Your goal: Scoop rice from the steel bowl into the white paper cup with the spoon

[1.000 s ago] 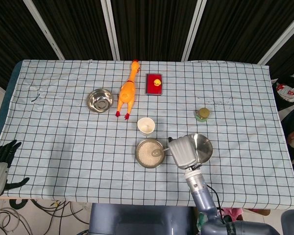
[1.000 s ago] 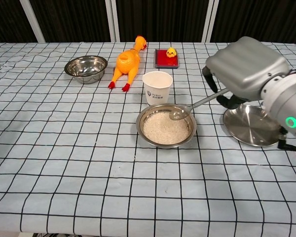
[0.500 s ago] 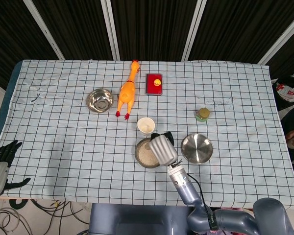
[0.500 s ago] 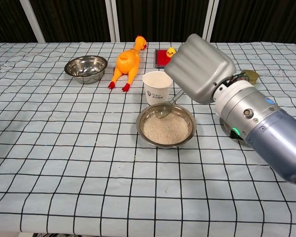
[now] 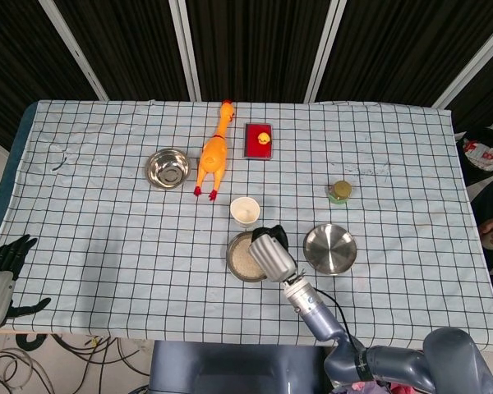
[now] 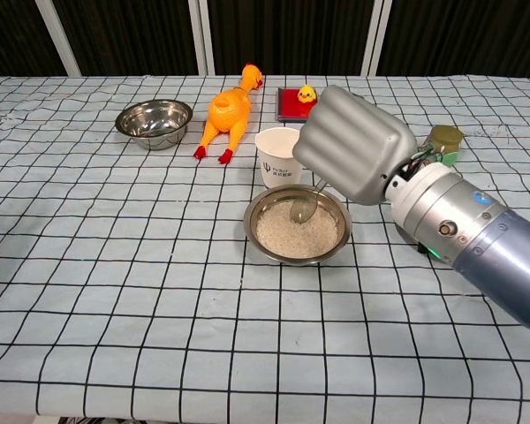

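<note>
A steel bowl [image 6: 293, 237] [image 5: 240, 256] full of rice sits near the table's middle. Just behind it stands the white paper cup [image 6: 281, 155] [image 5: 245, 211]. My right hand [image 6: 352, 147] [image 5: 267, 251] hovers over the bowl's right half and holds the spoon [image 6: 302, 208], whose bowl dips toward the rice at the back of the steel bowl. In the head view the hand hides the spoon. My left hand [image 5: 0, 267] rests off the table's left front corner, fingers spread, holding nothing.
An empty steel bowl [image 6: 154, 120] stands at the back left, with an orange rubber chicken [image 6: 228, 109] beside it. A red box with a yellow duck [image 6: 300, 103], a small jar [image 6: 444, 141] and a steel plate [image 5: 329, 249] lie to the right.
My right hand swung left from over the steel plate to above the rice bowl, carrying the spoon. The spoon tip now points down into the rice. The left hand stayed still.
</note>
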Controlling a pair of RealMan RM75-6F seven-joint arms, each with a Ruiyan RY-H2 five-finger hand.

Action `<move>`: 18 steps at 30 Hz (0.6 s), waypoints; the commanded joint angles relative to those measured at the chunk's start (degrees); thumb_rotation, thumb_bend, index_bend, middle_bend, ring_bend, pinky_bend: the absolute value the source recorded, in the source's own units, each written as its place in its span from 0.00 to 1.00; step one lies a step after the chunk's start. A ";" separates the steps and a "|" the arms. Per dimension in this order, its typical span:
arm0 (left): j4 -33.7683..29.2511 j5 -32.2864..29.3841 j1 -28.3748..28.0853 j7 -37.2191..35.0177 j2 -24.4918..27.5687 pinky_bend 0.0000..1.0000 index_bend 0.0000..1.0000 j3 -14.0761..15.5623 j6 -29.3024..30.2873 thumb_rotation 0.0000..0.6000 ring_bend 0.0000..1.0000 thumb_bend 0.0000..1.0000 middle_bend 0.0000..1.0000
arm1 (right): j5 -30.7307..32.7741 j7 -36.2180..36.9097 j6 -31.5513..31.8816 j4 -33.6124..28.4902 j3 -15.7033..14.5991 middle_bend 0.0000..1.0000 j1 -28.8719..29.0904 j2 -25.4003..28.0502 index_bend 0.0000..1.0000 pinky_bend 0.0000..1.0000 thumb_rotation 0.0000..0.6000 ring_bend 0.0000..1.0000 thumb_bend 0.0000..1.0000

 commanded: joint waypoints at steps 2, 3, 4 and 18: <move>0.11 0.10 -0.01 0.12 -0.01 0.00 0.00 0.03 0.05 1.00 0.00 0.01 0.00 | -0.31 -0.24 -0.14 -0.26 -0.11 1.00 -0.10 0.75 0.56 1.00 1.00 1.00 0.39; 0.14 0.12 -0.01 0.09 -0.03 0.00 0.00 0.03 0.07 1.00 0.00 0.01 0.00 | -0.34 -0.26 -0.15 -0.44 -0.06 1.00 -0.12 0.97 0.56 1.00 1.00 1.00 0.39; 0.14 0.10 -0.01 0.06 -0.04 0.00 0.00 0.03 0.08 1.00 0.00 0.01 0.00 | -0.41 -0.35 -0.14 -0.60 -0.02 1.00 -0.14 1.23 0.56 1.00 1.00 1.00 0.39; 0.38 0.13 -0.05 0.41 -0.21 0.00 0.00 0.01 0.20 1.00 0.00 0.01 0.00 | 0.02 -1.40 -1.10 -0.39 -1.69 1.00 -1.57 1.79 0.56 1.00 1.00 1.00 0.39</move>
